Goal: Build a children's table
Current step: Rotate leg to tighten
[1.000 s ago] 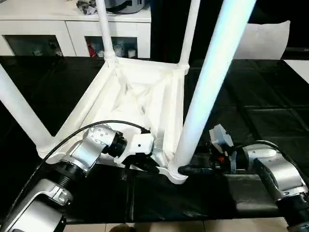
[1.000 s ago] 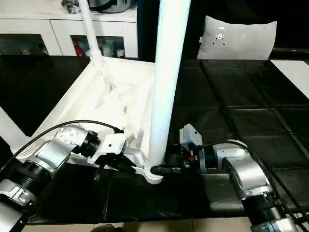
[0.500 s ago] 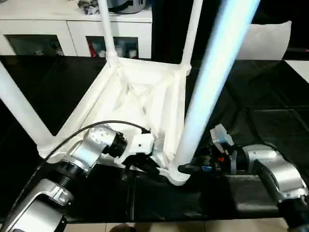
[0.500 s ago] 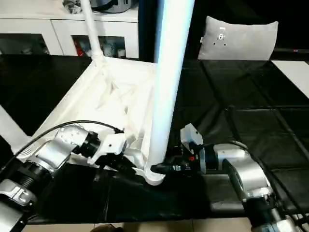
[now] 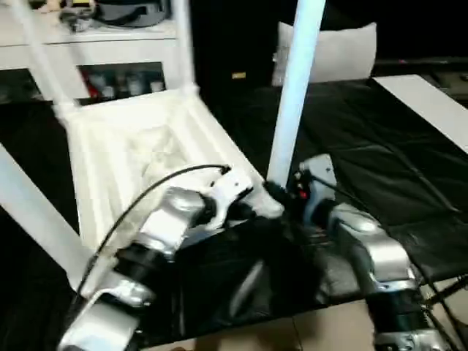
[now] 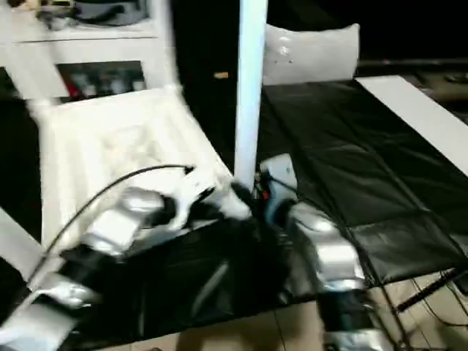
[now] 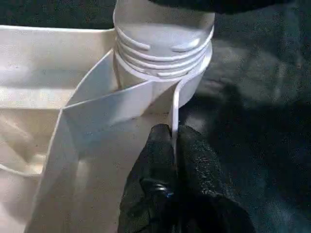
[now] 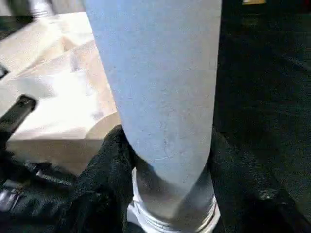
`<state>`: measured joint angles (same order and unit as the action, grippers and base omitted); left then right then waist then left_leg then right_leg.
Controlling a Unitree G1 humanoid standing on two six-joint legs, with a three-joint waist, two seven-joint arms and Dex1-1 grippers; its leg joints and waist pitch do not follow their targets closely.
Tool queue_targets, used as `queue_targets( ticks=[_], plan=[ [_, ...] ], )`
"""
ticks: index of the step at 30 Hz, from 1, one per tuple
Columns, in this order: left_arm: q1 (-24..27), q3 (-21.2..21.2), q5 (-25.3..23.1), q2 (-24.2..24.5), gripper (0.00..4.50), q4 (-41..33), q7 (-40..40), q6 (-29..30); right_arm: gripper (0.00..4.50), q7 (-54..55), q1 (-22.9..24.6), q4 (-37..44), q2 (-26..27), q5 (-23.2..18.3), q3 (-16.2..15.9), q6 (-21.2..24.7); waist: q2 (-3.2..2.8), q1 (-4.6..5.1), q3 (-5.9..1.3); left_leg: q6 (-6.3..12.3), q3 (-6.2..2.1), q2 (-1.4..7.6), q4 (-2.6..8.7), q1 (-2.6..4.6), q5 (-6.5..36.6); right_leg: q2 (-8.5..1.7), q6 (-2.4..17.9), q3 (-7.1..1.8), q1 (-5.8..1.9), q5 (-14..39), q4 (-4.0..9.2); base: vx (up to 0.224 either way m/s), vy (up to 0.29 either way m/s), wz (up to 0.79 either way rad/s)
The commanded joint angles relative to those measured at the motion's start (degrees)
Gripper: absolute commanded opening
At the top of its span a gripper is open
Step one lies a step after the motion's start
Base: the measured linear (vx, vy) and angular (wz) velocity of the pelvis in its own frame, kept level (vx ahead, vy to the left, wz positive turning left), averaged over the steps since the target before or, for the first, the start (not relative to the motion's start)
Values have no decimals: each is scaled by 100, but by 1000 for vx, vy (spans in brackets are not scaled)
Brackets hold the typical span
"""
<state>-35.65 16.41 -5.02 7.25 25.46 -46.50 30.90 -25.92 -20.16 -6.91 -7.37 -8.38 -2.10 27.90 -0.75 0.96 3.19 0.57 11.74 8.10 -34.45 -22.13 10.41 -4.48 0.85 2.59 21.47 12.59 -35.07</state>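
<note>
Head view: tabletop [image 5: 139, 146] upside down on the black mat, legs up; near leg [image 5: 292, 95] rises at 12 from the corner between both arms.

Left wrist: left gripper [image 7: 174, 145] pinched shut on the tabletop's thin rim, socket [image 7: 163, 43] at 12.

Right wrist: right gripper [image 8: 165, 165] closed, clamped around the leg's base.

Risk: rim may slip, leg may cross-thread. No legible writing.

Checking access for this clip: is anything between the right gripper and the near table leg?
Nothing visible. The right gripper already has its black fingers on either side of the leg, just above the tabletop's corner socket. The left gripper pinches the tabletop's rim beside that socket.
</note>
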Motion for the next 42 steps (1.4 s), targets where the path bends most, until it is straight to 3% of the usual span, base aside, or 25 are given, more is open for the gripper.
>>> queue_targets(
  ticks=[1,5,7,9,15,21,25,26,28,32,34,36,39,40,42],
  plan=[
    [-191,55,174,-373,0,-336,78,-8,228,-3,85,-150,200,163,-528,46,36,-66,-347,31,-307,510,453,101,1407,-499,1238,-295,-139,1131,500,0,0,0],
    [-95,217,60,-219,0,-439,0,-112,271,57,169,-50,223,133,-384,-234,-1,-112,-385,289,-295,514,417,85,937,-501,1394,-282,-183,369,432,0,0,0],
    [-52,294,4,-101,0,-450,-39,-217,293,-40,213,23,131,103,-378,-336,13,-129,-392,368,-282,517,404,81,808,-490,1421,-283,-182,137,417,0,0,0],
    [21,303,12,28,0,-500,-125,-288,305,-272,291,135,-43,16,-347,-431,-35,-178,-388,463,-282,528,401,88,733,-495,1491,-270,-193,-66,391,0,0,0],
    [144,358,54,400,0,-532,-629,-613,354,-1214,418,337,-646,-264,-192,-535,-23,-215,-359,327,-284,554,430,118,1144,-491,1452,-269,-194,424,435,0,0,0],
    [293,608,157,886,0,-618,-1408,-1172,406,-2333,450,154,-1398,-336,-312,-1139,-32,-301,-350,215,-285,563,444,132,1293,-500,1418,-277,-177,560,436,0,0,0],
    [367,735,235,1120,0,-679,-1944,-1543,406,-2900,442,72,-1668,-419,-377,-1375,-22,-344,-360,255,-279,567,436,141,1200,-501,1455,-268,-170,430,413,0,0,0],
    [392,807,269,1243,0,-703,-2220,-1680,406,-3266,451,52,-1825,-472,-440,-1512,28,-347,-365,299,-264,567,426,138,1123,-500,1481,-273,-176,329,401,0,0,0],
    [394,927,268,1396,0,-659,-2552,-1921,406,-3761,438,-8,-1996,-596,-487,-1656,-3,-393,-363,373,-261,566,414,139,1073,-512,1487,-274,-174,316,397,0,0,0],
    [375,1085,223,1553,0,-571,-2818,-2244,406,-4180,378,-130,-2173,-605,-613,-1901,8,-442,-365,358,-257,581,418,151,1086,-500,1495,-261,-158,414,383,0,0,0],
    [353,1211,185,1700,0,-536,-3105,-2448,406,-4606,263,-243,-2234,-800,-617,-1829,16,-444,-364,352,-259,579,423,153,1147,-497,1503,-256,-160,464,381,0,0,0],
    [332,1253,154,1749,0,-513,-3229,-2533,370,-4771,208,-302,-2252,-855,-622,-1817,7,-453,-356,318,-251,591,428,160,1201,-500,1513,-257,-148,590,391,0,0,0],
    [268,1310,126,1797,0,-444,-3358,-2684,367,-4927,134,-435,-2280,-869,-668,-1906,19,-469,-363,272,-245,584,423,161,1196,-512,1515,-262,-147,630,384,0,0,0],
    [249,1323,121,1806,0,-420,-3384,-2729,336,-4978,116,-474,-2287,-885,-685,-1916,17,-478,-364,271,-249,587,423,160,1176,-518,1515,-263,-149,625,383,0,0,0],
    [219,1339,119,1813,0,-384,-3419,-2797,328,-5114,103,-504,-2296,-936,-709,-1907,18,-503,-372,264,-245,588,421,161,1131,-509,1520,-257,-148,578,378,0,0,0]
  ],
)
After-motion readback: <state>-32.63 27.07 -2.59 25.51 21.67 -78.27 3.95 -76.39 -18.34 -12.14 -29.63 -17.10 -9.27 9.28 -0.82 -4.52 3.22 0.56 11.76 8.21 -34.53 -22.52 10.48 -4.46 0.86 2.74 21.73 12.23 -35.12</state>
